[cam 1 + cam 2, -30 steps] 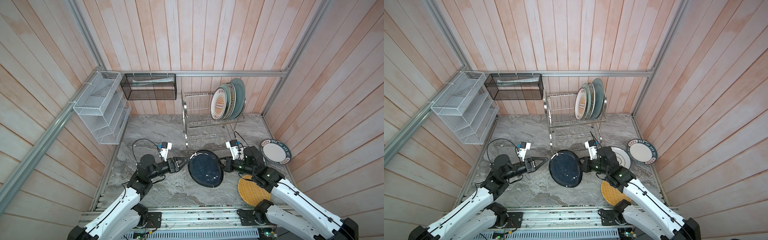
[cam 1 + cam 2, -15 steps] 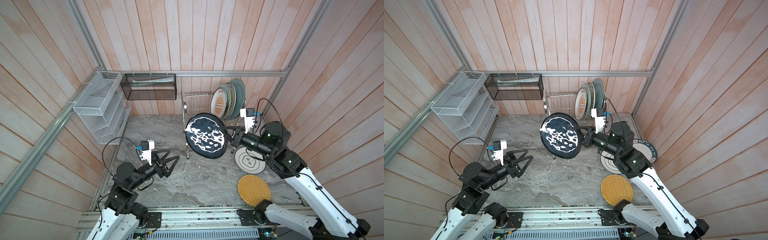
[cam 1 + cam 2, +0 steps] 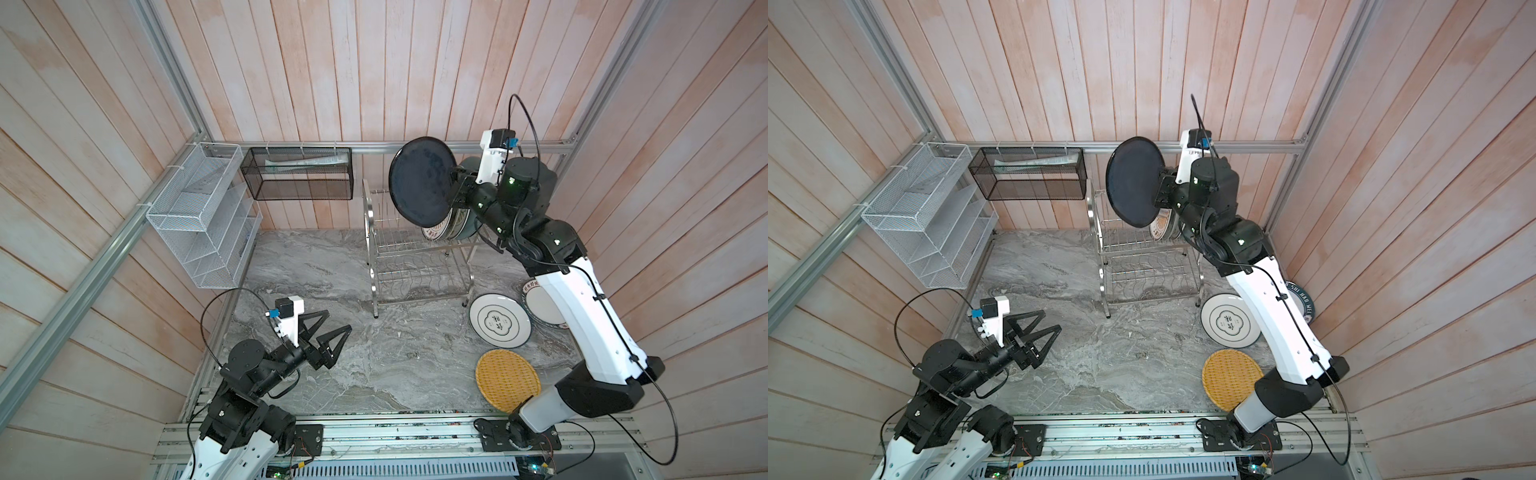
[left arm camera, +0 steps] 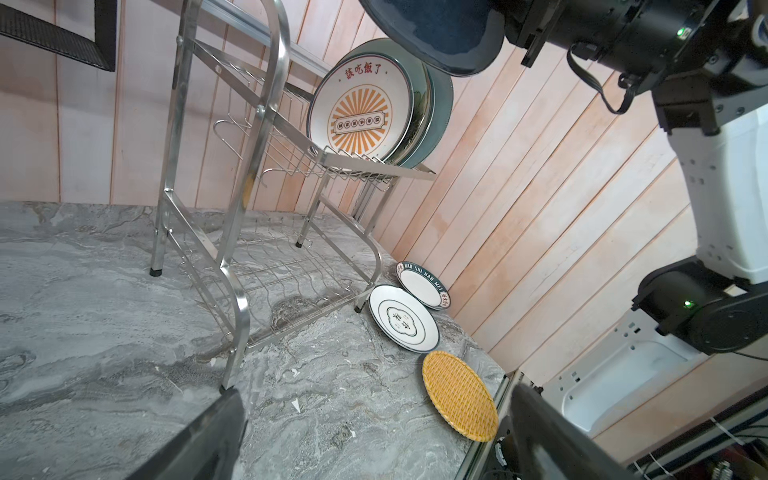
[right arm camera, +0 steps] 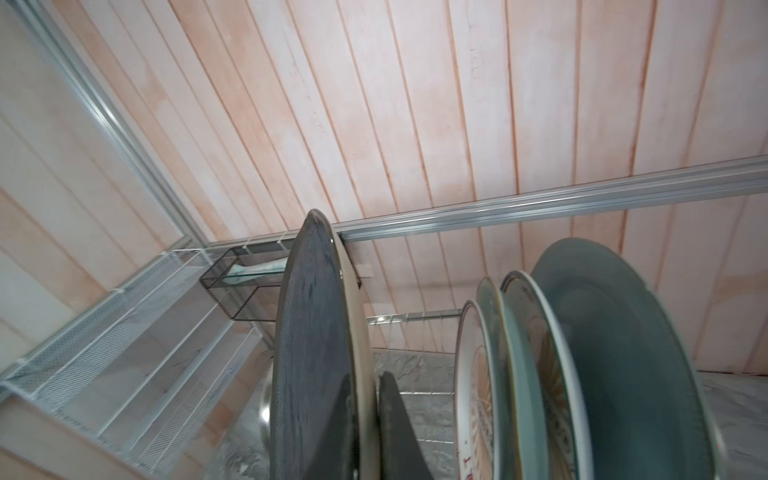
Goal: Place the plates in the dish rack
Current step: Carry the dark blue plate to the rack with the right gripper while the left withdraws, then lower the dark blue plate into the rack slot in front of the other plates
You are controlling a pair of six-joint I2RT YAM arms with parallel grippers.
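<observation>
Right gripper (image 3: 455, 188) is clamped onto the rim of the navy plate (image 3: 419, 183), holding it on edge up above the rack's (image 3: 367, 216) top tier. Four plates (image 5: 623, 353) stand slotted at the right end of that tier, with a sunburst plate (image 4: 361, 108) on the left of the bunch. The navy plate sits left of them with a gap. Left gripper (image 3: 337, 320) hangs low over the near-left of the table (image 3: 374, 365), jaws spread wide, nothing in them. Two white plates (image 3: 500, 320) and the woven plate (image 3: 507, 380) lie flat on the right.
</observation>
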